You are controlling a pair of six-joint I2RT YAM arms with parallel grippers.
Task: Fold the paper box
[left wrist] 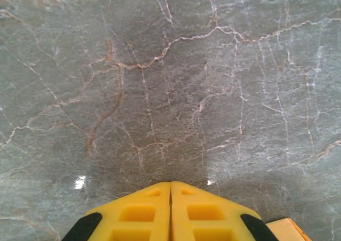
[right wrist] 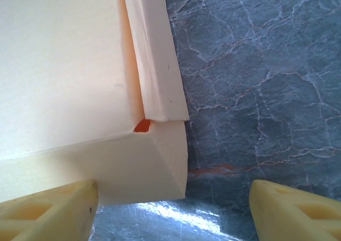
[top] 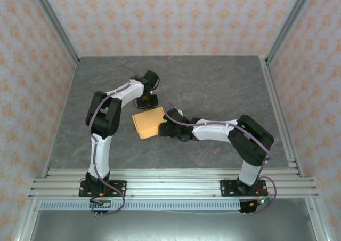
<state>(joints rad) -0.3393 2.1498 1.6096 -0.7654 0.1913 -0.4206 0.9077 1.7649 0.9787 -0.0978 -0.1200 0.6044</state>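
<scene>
The paper box point(top: 148, 122) lies mid-table as a compact tan-orange folded rectangle. My left gripper point(top: 145, 100) hovers just past the box's far edge. Its yellow fingers point(left wrist: 144, 211) are pressed together with nothing between them, and a sliver of the box point(left wrist: 288, 229) peeks in at the lower right. My right gripper point(top: 165, 128) sits at the box's right edge, open. In the right wrist view the box point(right wrist: 69, 81) looks pale cream, its folded corner point(right wrist: 160, 163) reaching in between the wide-spread fingers point(right wrist: 50, 209), close to the left one. An overlapping flap point(right wrist: 154, 54) runs along its side.
Grey marbled tabletop point(top: 213, 91) surrounds the box. Aluminium rails point(top: 170, 185) run along the near edge and the right side point(top: 277, 107). Patterned walls enclose the back and sides.
</scene>
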